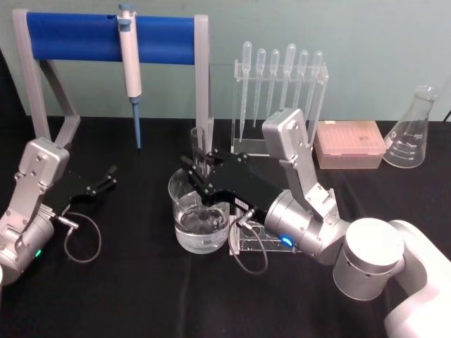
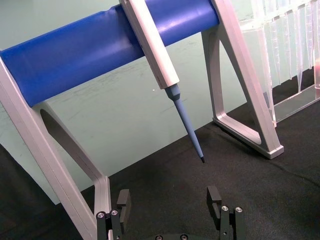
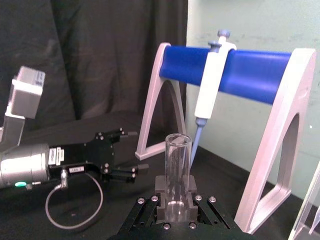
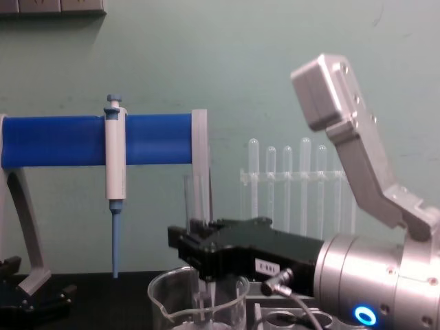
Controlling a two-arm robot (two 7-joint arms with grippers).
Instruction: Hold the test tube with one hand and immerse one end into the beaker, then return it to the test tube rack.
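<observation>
The test tube stands upright with my right gripper shut on its middle, right above the beaker. From the chest, the test tube runs down through the right gripper and its lower end is inside the beaker. The beaker holds clear liquid. The right wrist view shows the tube clamped in my right gripper, its open top up. My left gripper rests open and parked at the left, also visible as the left gripper and the left gripper.
A blue-barred stand at the back holds a hanging pipette. A clear rack of plastic pipettes, a pink tip box and a conical flask stand at the back right. A clear acrylic holder lies beside the beaker.
</observation>
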